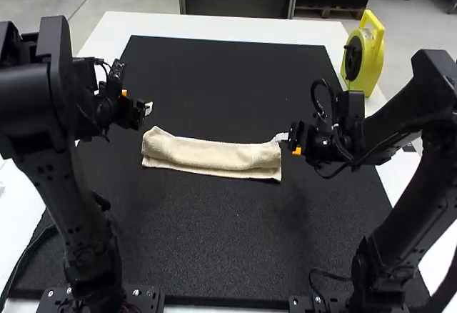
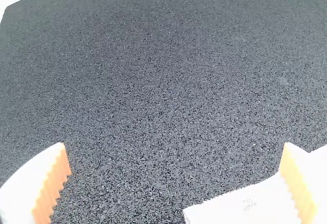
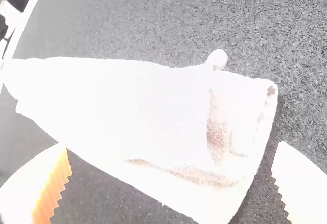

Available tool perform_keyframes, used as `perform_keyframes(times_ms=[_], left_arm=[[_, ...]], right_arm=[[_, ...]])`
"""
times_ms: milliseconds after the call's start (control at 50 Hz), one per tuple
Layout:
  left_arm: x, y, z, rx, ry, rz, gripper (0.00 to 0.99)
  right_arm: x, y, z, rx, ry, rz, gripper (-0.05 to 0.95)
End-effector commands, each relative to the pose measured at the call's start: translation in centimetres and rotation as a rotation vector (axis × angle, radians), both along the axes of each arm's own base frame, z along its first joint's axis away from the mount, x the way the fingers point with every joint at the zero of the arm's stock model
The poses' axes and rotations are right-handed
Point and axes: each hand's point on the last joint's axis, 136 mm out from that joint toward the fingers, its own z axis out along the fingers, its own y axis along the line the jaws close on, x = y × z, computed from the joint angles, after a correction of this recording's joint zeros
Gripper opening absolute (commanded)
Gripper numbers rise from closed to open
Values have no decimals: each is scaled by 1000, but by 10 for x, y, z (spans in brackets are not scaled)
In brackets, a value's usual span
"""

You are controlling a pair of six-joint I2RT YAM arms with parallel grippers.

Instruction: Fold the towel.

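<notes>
1. Although the black mat (image 1: pixel 207 241) bears the towel (image 1: pixel 211 153) across its middle as a long, narrow strip, the layers sit unevenly, one edge showing beneath the other.
2. Lengthwise folding looks mostly done to me; bringing the two far-apart ends together is, I judge, what remains.
3. My left gripper (image 2: pixel 173 144) is open and empty, near one end.
4. My right gripper (image 3: pixel 171 144) is spread wide too, gripping nothing, by the other end.
5. Smallest, a nub (image 3: pixel 217 59) juts from a long edge.
</notes>
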Motion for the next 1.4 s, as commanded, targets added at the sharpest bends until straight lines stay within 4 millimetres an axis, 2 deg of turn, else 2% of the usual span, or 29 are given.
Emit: perform_keyframes(times_ms=[0,220,380,620,780,1160,1380], left_arm=[[-1,4,11,1,-23,17,962],[-2,3,13,0,-24,16,962],[-3,2,18,1,-27,14,961],[-3,1,21,-12,-32,17,961],[-3,2,23,-10,-37,18,962],[-4,1,23,-10,-40,13,961],[-4,0,23,-12,-39,9,961]], right_arm=[[-1,-5,-9,-41,2,-5,916],[-4,-5,-31,-64,56,3,916],[-5,-1,-37,-71,82,21,916],[10,1,-49,-82,99,31,916],[17,2,-50,-84,92,37,916],[26,31,-47,-77,79,101,916],[27,32,-51,-79,88,102,916]])
